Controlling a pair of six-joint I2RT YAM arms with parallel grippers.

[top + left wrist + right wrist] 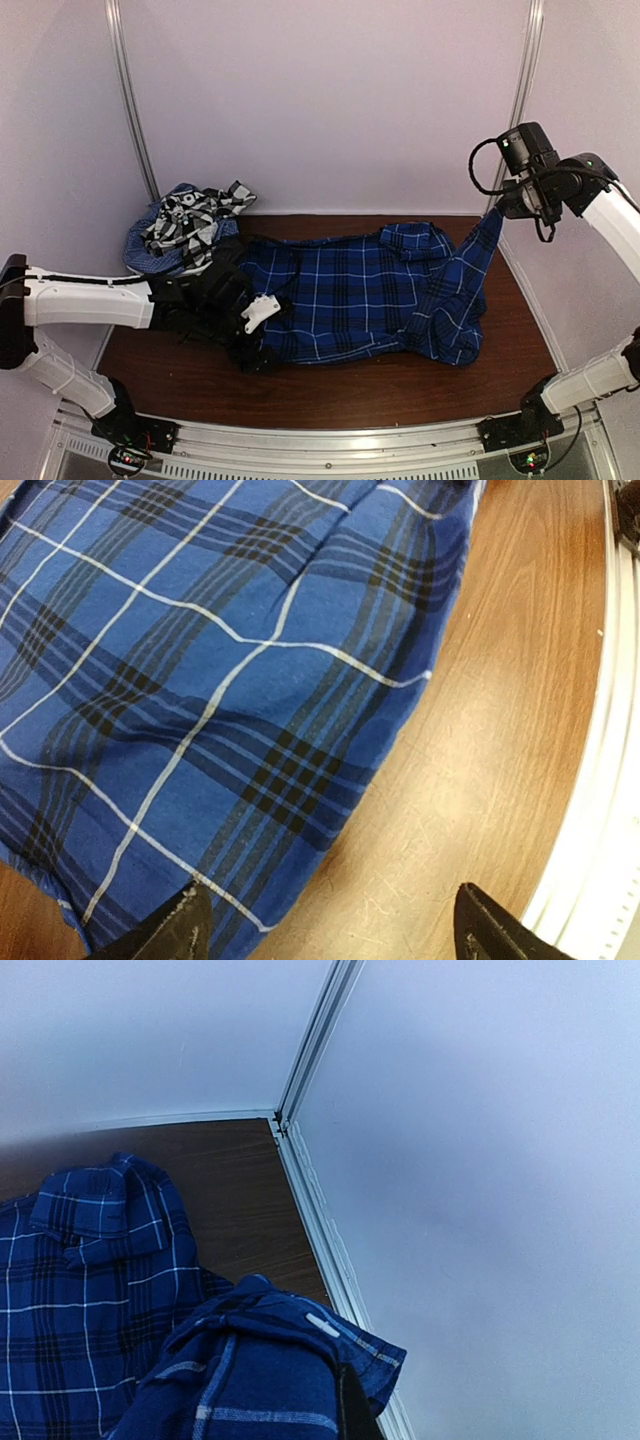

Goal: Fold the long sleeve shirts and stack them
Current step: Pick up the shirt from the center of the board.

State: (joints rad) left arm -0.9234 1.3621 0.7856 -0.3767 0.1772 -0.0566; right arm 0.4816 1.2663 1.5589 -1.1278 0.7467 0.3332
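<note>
The royal-blue plaid shirt lies spread across the middle of the brown table. My left gripper is low at the shirt's left near end. In the left wrist view it is open and empty, with one fingertip over the shirt's edge and the other over bare wood. My right gripper is raised at the back right and shut on the shirt's sleeve, which hangs from it down to the table. In the right wrist view the cuff drapes over the gripper and hides most of the fingers.
A heap of other shirts, black-and-white plaid on top of pale-blue check, sits at the back left corner. Pale walls close the back and both sides. A metal rail runs along the near edge. A wall corner post is close to the right gripper.
</note>
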